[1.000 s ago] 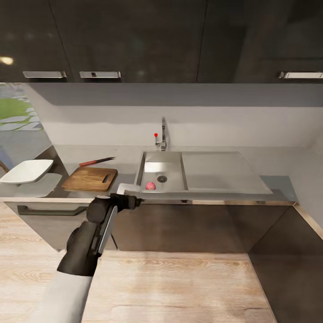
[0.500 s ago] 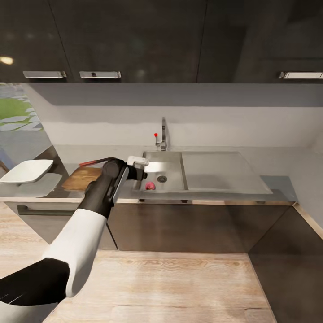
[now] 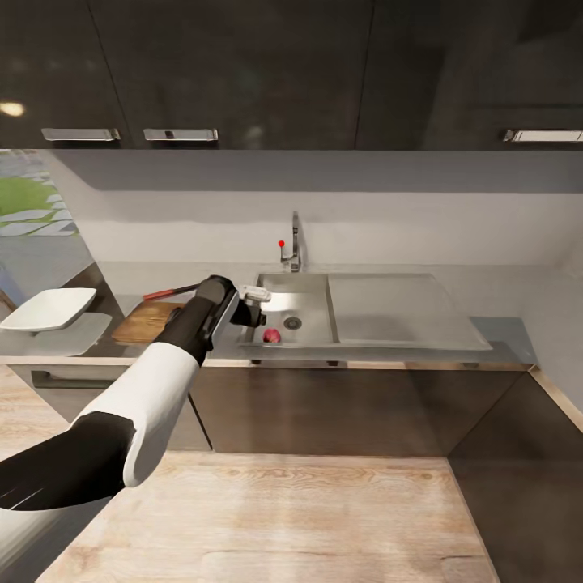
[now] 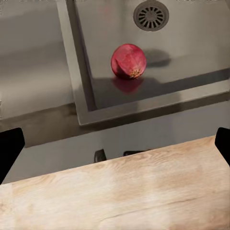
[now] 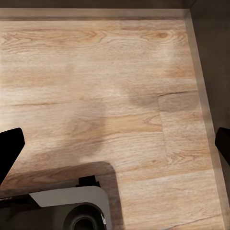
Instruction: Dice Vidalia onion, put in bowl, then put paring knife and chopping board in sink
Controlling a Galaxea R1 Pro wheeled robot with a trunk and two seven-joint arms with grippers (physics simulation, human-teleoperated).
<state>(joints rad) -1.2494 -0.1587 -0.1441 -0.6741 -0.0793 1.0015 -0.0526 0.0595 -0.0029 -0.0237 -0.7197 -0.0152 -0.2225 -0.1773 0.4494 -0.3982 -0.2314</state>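
Layout relative to the sink (image 3: 380,338): the Vidalia onion (image 3: 271,334) lies in its basin, beside the drain (image 3: 292,323); the tap (image 3: 295,243) stands behind. Left of the sink lies the chopping board (image 3: 147,321), the paring knife (image 3: 168,292) behind it, the bowl (image 3: 50,309) farther left.

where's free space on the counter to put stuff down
Free: the flat drainboard right of the sink basin. Crowded: left of the basin, where the chopping board, paring knife, bowl and left gripper sit.
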